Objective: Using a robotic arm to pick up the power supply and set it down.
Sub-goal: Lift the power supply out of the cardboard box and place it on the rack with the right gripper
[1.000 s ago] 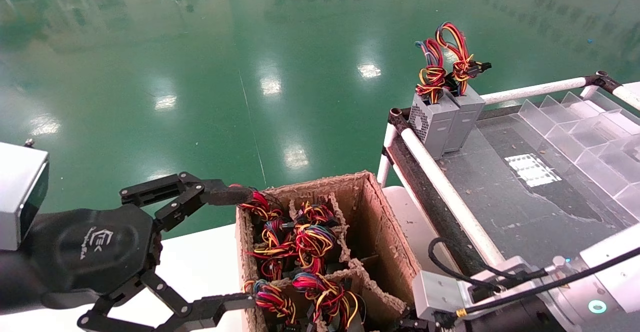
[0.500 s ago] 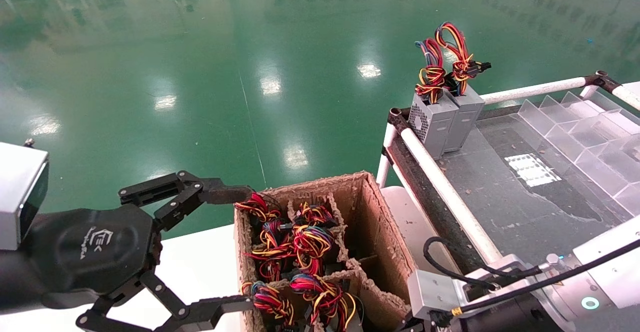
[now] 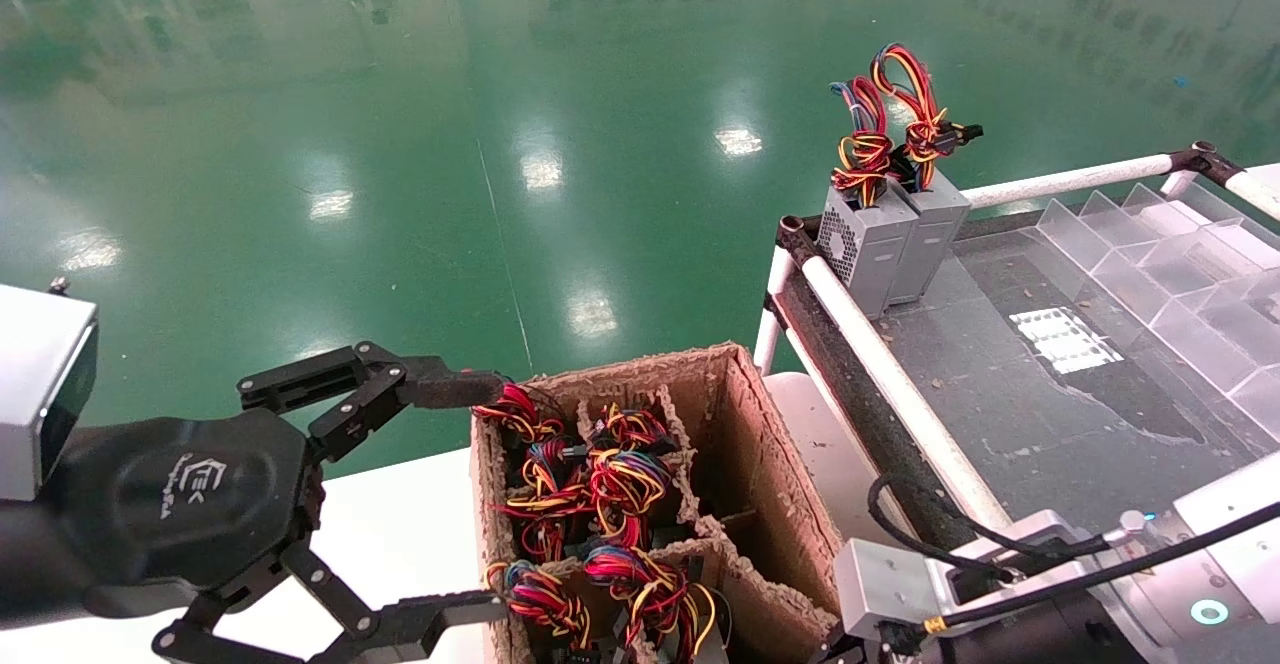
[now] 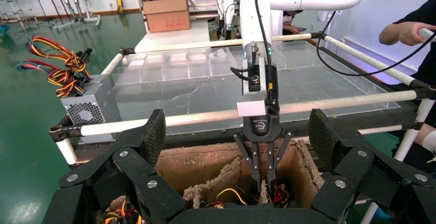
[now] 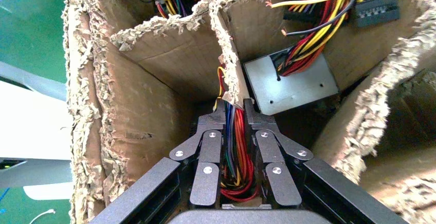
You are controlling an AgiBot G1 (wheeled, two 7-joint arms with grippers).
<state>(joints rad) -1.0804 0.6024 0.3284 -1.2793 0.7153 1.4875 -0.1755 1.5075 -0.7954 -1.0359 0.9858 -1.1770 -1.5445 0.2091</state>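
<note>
Two power supplies [image 3: 888,244] stood upright at the far left corner of the counter [image 3: 1040,414] in the head view, wires [image 3: 890,129] looped on top. Nearer, a torn cardboard box [image 3: 760,464] w/ dividers held more wire bundles [image 3: 610,484]. Left gripper [image 3: 455,504] hung at the box's left side, fingers spread wide, holding nothing. Right arm's wrist [image 3: 1000,584] sat low at the box's near right corner; its gripper wasn't visible there.

Left wrist view: right gripper [image 4: 262,180] reached down into the box [image 4: 205,167], fingers close together. Left gripper's own fingers [image 4: 154,136] stood far apart.

Right wrist view: right gripper [image 5: 234,112] was deep in a box compartment, fingers pressed onto a bundle of red, blue & yellow wires [image 5: 236,157], right by the divider [image 5: 226,64]. Another power supply [image 5: 290,82] lay in the next compartment.
</note>
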